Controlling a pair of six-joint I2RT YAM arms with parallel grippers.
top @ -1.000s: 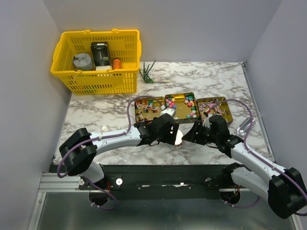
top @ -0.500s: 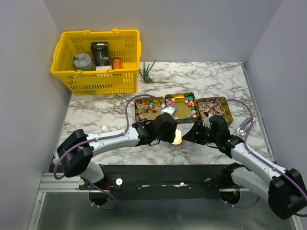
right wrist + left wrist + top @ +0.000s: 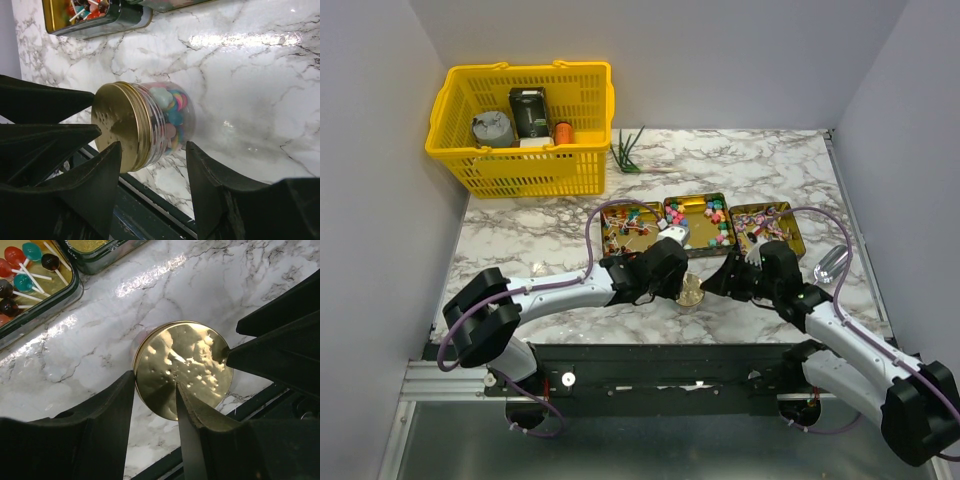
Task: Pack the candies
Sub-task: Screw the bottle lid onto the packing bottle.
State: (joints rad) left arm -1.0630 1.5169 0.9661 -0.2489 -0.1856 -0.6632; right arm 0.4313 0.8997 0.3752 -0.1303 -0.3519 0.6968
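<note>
A small clear jar of mixed-colour candies stands near the table's front edge, with a round gold lid on top; it also shows in the top view. My left gripper is open a little, its fingertips over the lid's near edge. My right gripper is open beside the jar, one finger at lid height and one near the table. Three gold tins behind hold more candies and lollipops.
A yellow basket with a few items stands at the back left. A green sprig lies beside it. A clear plastic piece lies at the right. The black rail runs just in front of the jar.
The gold lid flashed bright under my left gripper a second ago and now sits duller and flat on the jar. Both arms have barely shifted.
</note>
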